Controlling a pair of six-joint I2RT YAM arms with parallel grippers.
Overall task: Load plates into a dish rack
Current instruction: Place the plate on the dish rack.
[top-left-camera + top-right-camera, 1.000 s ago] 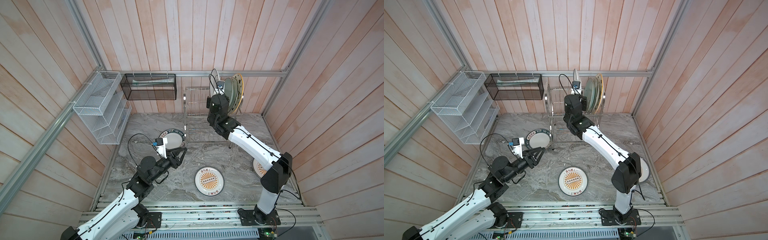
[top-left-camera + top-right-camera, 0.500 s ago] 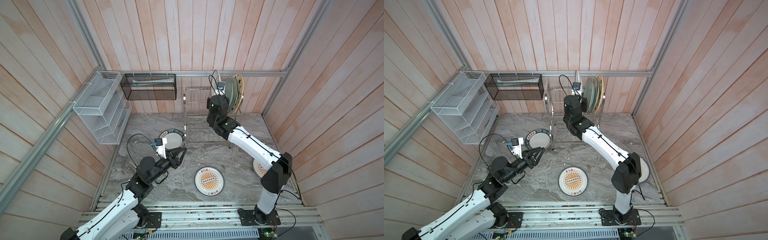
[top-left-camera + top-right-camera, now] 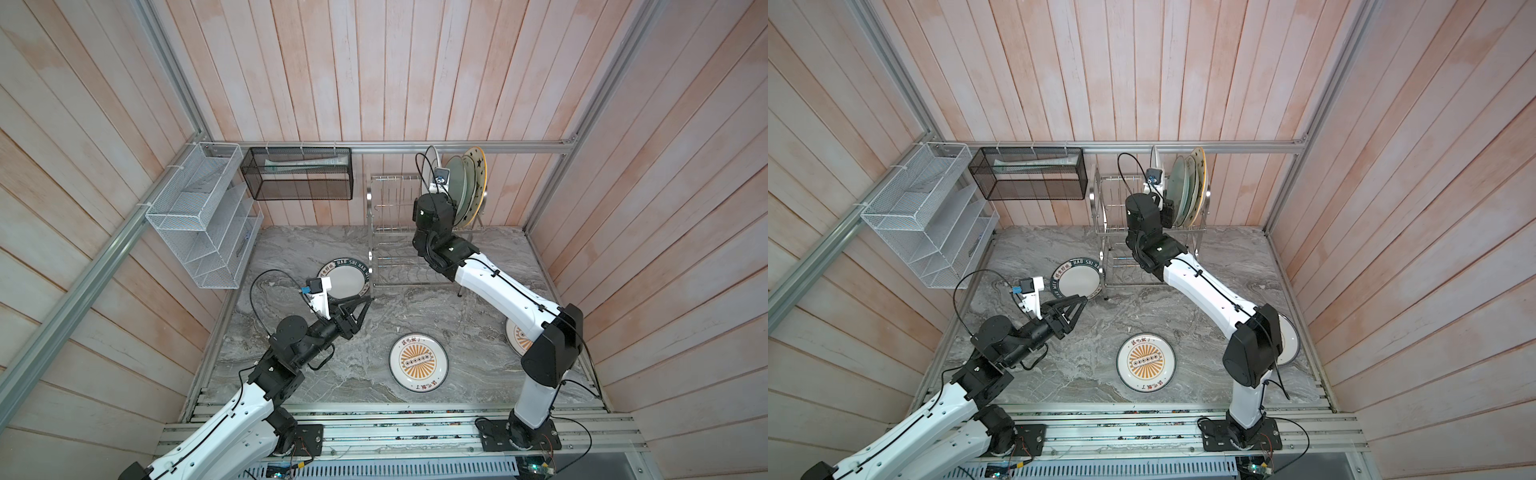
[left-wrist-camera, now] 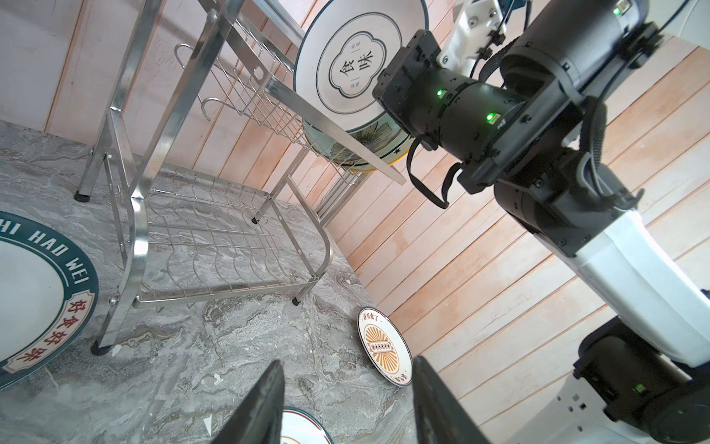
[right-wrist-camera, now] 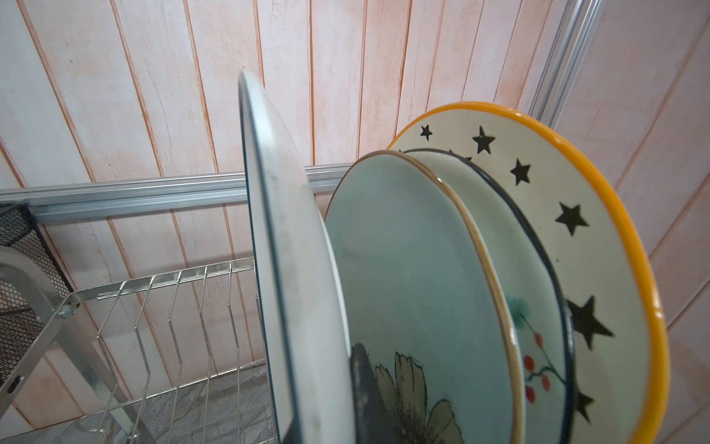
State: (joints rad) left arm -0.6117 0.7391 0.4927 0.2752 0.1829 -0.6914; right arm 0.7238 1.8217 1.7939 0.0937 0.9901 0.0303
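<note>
Nearest you, well out in front of the dish rack (image 3: 369,232), a sunburst plate (image 3: 418,363) lies flat on the tabletop (image 3: 415,316). A second sunburst plate (image 3: 514,337) is partly hidden under the right arm's elbow.

Closer to the rack, your left gripper (image 3: 366,301) hovers high, jaws about half apart with nothing between them, pointing toward the rack's front foot. The lettered plate (image 3: 344,280) lies flat lower down, near the rack's leg, so that plate falls to the left arm.

At the rack's upper tier, your right gripper (image 4: 392,88) is clamped tight on the rim of the quatrefoil plate (image 4: 353,57). It holds the plate on edge, face parallel to the three plates standing there. The held plate is just beside the pale green plate (image 5: 415,288), on the side toward the empty rods, and the starred plate (image 5: 599,230) ends the row.

The free slot lies straight below the held plate, so I'd judge the move a short straight lowering with no twist. You cannot tell whether its lower edge is already between the rods, because the right wrist hides it from above. The right arm reaches long, with the wrist raised above the tier.
</note>
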